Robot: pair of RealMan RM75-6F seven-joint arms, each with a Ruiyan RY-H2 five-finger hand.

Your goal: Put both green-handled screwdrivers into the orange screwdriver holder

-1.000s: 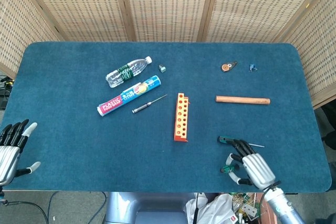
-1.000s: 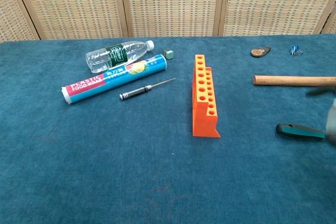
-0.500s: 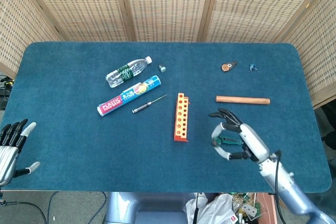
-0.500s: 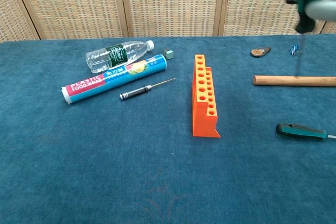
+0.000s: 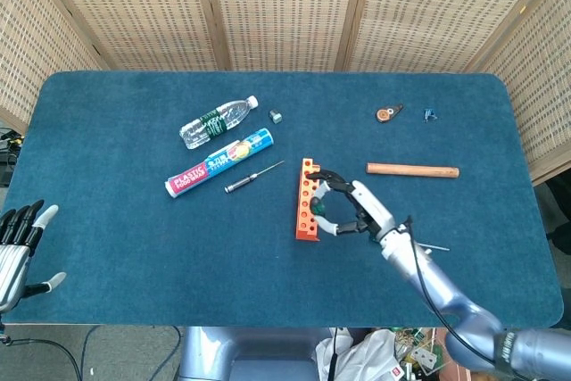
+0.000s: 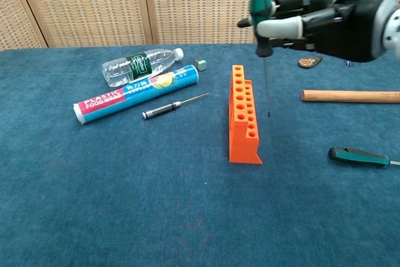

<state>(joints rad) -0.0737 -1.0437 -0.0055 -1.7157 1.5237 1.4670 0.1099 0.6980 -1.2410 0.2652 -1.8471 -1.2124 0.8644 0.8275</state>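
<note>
Above the blue-covered counter, the idle left hand hovers spread, holding nothing. The rigid orange plastic screwdriver holder stands mid-counter. The right hand pinches a light, stiff green-handled screwdriver by its handle, upright, just beside the holder. A second green-handled screwdriver lies right; its handle looks the best grip.

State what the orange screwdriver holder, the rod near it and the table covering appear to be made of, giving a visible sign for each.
Orange screwdriver holder: probably matte moulded or printed plastic, given its uniform colour and dull faces.
Rod: likely bare wood, with a tan, unglossy surface.
Table covering: seemingly felt or short-pile fabric, blue with a soft, non-reflective texture.
</note>
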